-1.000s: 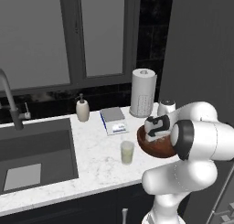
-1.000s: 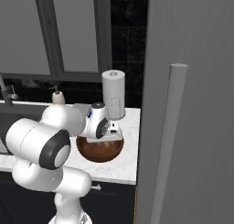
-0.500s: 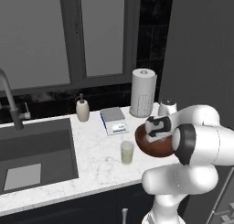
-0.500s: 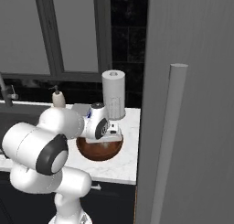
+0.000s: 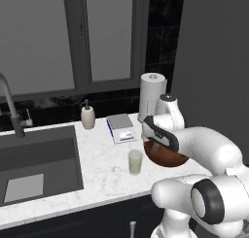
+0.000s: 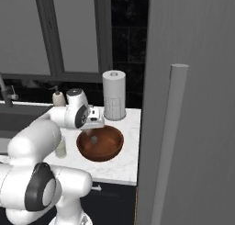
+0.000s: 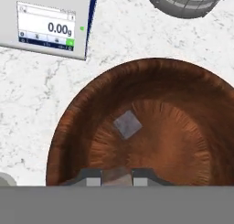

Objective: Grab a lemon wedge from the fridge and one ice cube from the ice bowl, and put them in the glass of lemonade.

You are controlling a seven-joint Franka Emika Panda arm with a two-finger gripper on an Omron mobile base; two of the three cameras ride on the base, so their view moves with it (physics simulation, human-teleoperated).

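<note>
White marble worktop (image 5: 102, 159) carries the ice bowl (image 7: 73, 127), with the glass of lemonade (image 5: 135, 161) just beside it. We see the fingers (image 7: 93, 178) clenched on an ice cube (image 7: 115, 176) over the bowl; a second cube (image 7: 127, 124) lies inside.

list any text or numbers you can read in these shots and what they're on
"0.00g": on the display of the white kitchen scale lying on the marble counter, beside the ice bowl, in the hand view.
Small marks above and below that reading on the scale's display: too small to read.
Paper towel roll, soap bottle, glass of lemonade: no readable text.
</note>
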